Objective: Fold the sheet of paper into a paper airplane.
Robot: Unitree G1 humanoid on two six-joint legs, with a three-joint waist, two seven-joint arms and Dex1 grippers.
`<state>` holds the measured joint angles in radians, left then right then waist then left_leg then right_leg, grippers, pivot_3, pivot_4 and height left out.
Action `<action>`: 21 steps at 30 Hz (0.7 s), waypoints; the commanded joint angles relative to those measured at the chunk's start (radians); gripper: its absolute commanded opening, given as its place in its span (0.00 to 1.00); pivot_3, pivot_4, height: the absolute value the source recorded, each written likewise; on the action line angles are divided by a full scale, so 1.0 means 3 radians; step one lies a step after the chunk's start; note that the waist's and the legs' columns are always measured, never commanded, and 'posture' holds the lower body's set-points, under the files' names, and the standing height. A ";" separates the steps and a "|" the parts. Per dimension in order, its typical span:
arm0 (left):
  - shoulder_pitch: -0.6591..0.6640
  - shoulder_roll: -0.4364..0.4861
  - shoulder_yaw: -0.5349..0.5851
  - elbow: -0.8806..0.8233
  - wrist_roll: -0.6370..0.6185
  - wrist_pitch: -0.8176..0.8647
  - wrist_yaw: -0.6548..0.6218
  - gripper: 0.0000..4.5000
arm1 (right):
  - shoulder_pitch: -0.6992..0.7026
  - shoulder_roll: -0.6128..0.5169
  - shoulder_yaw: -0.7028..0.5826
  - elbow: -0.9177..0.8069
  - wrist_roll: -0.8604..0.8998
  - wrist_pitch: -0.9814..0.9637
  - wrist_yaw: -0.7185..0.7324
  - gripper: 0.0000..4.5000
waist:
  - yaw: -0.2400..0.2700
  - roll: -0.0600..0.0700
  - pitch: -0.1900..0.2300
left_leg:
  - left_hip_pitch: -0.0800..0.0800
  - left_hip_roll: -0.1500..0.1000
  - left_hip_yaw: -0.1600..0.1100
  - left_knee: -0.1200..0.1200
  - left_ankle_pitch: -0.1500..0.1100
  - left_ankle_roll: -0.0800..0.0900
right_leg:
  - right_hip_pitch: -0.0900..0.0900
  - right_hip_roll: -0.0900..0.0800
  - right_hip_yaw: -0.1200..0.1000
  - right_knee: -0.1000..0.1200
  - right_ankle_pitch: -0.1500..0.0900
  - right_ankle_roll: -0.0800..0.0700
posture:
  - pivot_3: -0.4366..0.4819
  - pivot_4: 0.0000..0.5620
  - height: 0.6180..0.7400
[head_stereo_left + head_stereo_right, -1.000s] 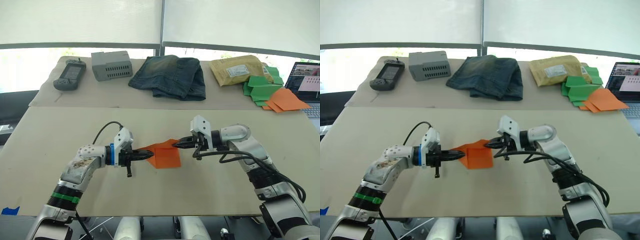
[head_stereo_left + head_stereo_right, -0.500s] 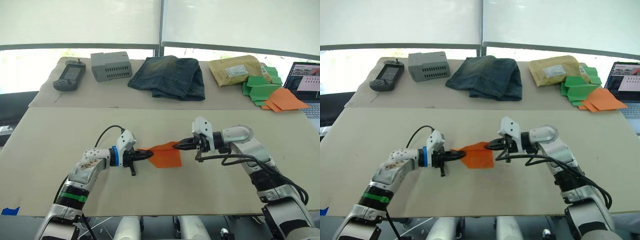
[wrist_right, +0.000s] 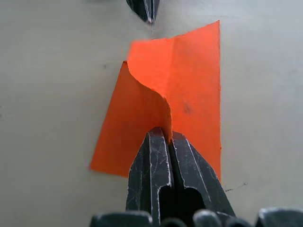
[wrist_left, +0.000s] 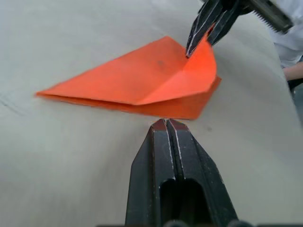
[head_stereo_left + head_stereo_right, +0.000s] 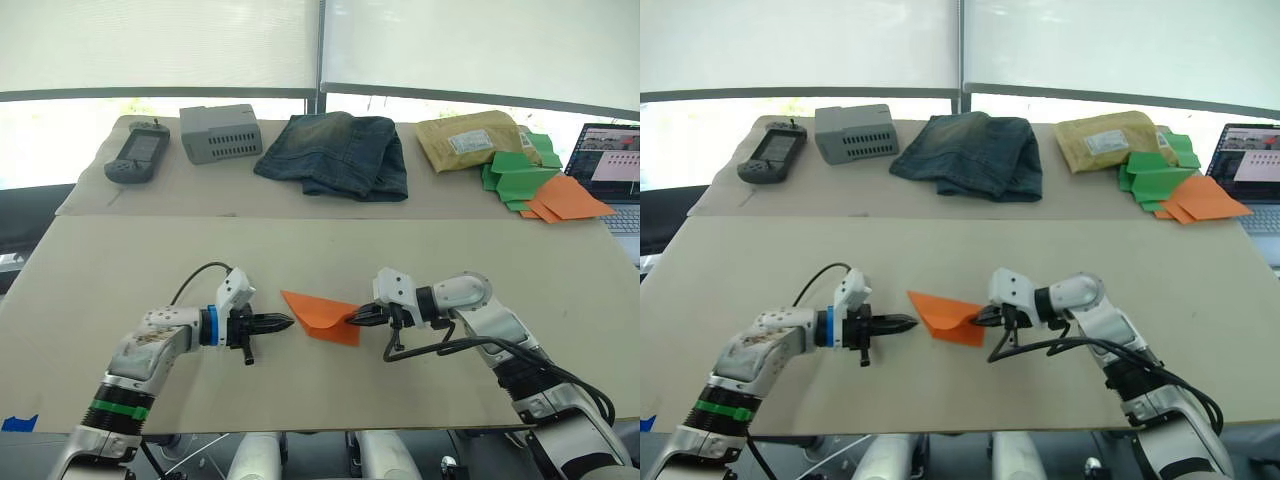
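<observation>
From my head, the sheet of paper lies folded mid-counter; my right tool pinches its near flap to hold the crease. At my left wrist, my left tool sits closed and empty just beside the paper's edge, ready to press.

I see bare table all round the sheet of paper; clutter sits far back.
</observation>
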<state>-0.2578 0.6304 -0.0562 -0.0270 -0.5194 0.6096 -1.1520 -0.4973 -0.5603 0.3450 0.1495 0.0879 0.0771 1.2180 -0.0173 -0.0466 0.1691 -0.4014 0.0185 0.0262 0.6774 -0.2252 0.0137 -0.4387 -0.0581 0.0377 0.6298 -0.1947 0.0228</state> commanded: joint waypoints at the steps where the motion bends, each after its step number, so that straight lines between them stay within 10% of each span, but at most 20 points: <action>1: -0.0155 0.0035 0.0268 -0.0162 -0.0347 0.0116 -0.0130 0.00 | 0.0001 -0.0018 0.0073 0.0103 -0.0141 -0.0158 0.0010 0.00 | 0.0002 0.0000 0.0000 | 0.0001 0.0000 0.0000 0.0000 0.0000 0.0000 | 0.0001 -0.0001 0.0000 0.0000 -0.0001 -0.0002 | 0.48 0.27 0.85; 21: -0.0692 -0.0345 -0.0822 0.1016 0.1017 -0.1233 -0.0298 0.00 | 0.0052 -0.0083 0.0111 0.0116 -0.0327 -0.0600 0.0024 0.00 | 0.0013 0.0001 -0.0001 | 0.0004 -0.0007 0.0003 -0.0001 -0.0002 0.0003 | 0.0008 0.0001 0.0004 -0.0003 0.0001 0.0002 | 0.48 0.27 0.85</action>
<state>-0.4729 0.5331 -0.2744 0.2504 -0.2430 0.2480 -1.2290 -0.5027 -0.5658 0.3629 0.2028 0.0115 -0.0997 1.2150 -0.0135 -0.0464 0.1689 -0.3997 0.0163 0.0270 0.6771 -0.2257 0.0147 -0.4362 -0.0580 0.0391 0.6289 -0.1945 0.0234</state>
